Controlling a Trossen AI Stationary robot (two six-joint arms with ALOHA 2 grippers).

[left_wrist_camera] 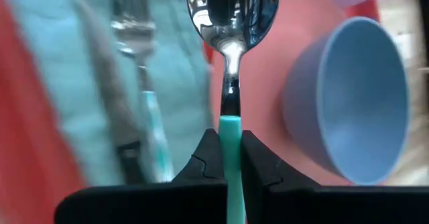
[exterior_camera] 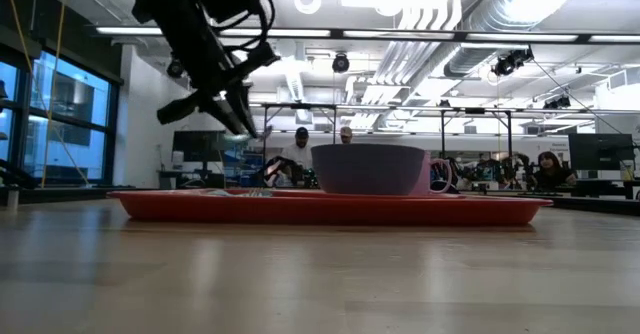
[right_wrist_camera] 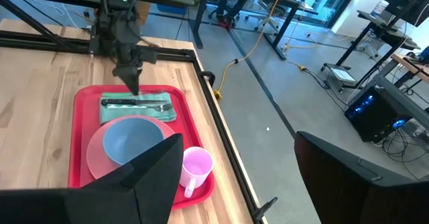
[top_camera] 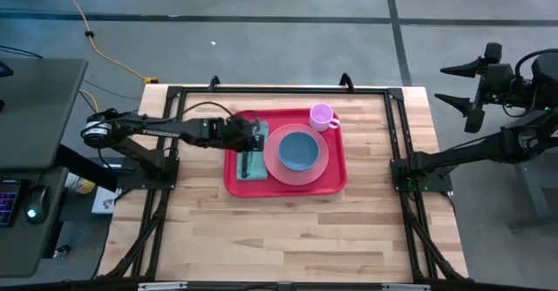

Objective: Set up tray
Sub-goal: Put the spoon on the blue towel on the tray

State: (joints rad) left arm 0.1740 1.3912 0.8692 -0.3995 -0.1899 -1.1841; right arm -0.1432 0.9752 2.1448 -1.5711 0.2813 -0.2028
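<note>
A spoon (left_wrist_camera: 231, 23) with a polished metal bowl and a turquoise plastic handle is seen clenched between the left gripper's (left_wrist_camera: 230, 158) two dark fingers (left_wrist_camera: 204, 158), its long axis running straight out ahead of them and its bowl pointing away from the wrist. The fingers are held above the red plastic tray (top_camera: 336, 171), a wide rectangle with rounded corners and a raised rim that is laid flat near the middle of the wooden slat table (top_camera: 288, 230), its long sides running from arm to arm. Below and just to one side of the fingers a folded, quilted pale green napkin (right_wrist_camera: 171, 110) is spread on the tray, and a fork (right_wrist_camera: 137, 104) with a turquoise handle is laid on it. On the fingers' other side a smooth round blue bowl (top_camera: 298, 149) is set on a round pink plate (top_camera: 319, 165); beyond them a small pink mug (top_camera: 321, 115) is stood at the tray's corner. The right gripper (top_camera: 460, 88) is parked off the table's edge with its fingers spread and nothing between them.
</note>
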